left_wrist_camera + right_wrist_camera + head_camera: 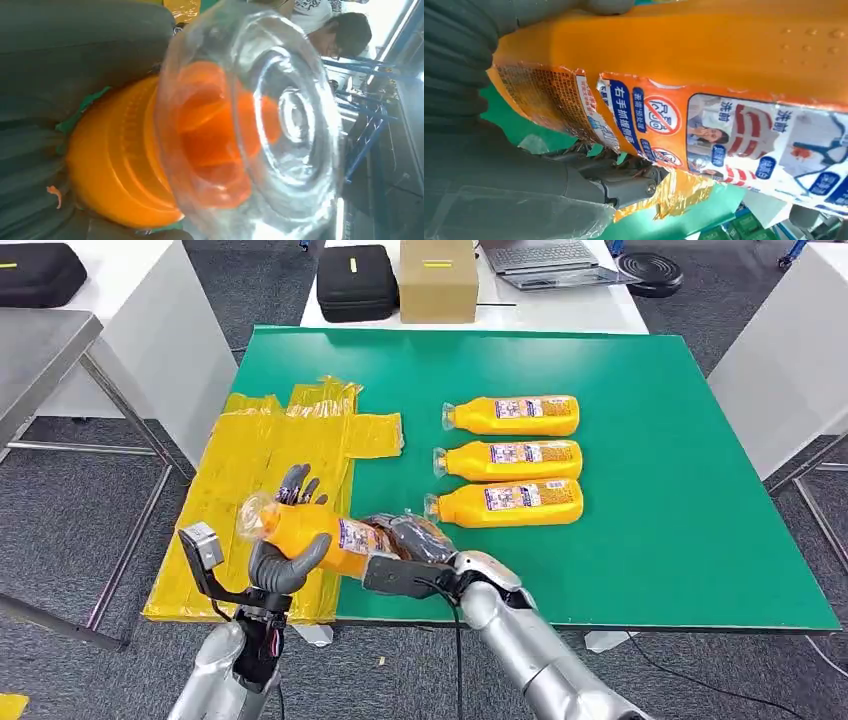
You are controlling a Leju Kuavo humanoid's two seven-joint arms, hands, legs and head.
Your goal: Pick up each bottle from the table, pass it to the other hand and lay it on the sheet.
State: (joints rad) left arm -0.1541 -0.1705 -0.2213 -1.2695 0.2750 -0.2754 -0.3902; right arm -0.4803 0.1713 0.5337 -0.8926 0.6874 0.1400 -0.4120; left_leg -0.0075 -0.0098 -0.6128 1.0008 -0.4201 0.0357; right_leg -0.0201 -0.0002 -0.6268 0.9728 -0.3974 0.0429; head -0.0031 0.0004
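An orange bottle (318, 532) with a clear cap and a printed label hangs tilted above the front edge of the green table (650, 490), beside the yellow sheet (260, 440). My left hand (283, 558) is open around its cap end, thumb across the front and fingers behind. My right hand (412, 538) grips its base end. The left wrist view looks straight at the clear cap of the bottle (200, 150). The right wrist view shows the labelled side of the bottle (704, 60) in my grey fingers. Three more orange bottles (515, 415) (512, 460) (510, 503) lie in a column on the table.
Behind the green table a white table carries a black case (357, 282), a cardboard box (438, 278) and a laptop (545, 260). A grey metal table (40, 350) stands at the left. A person (340, 30) is in the background of the left wrist view.
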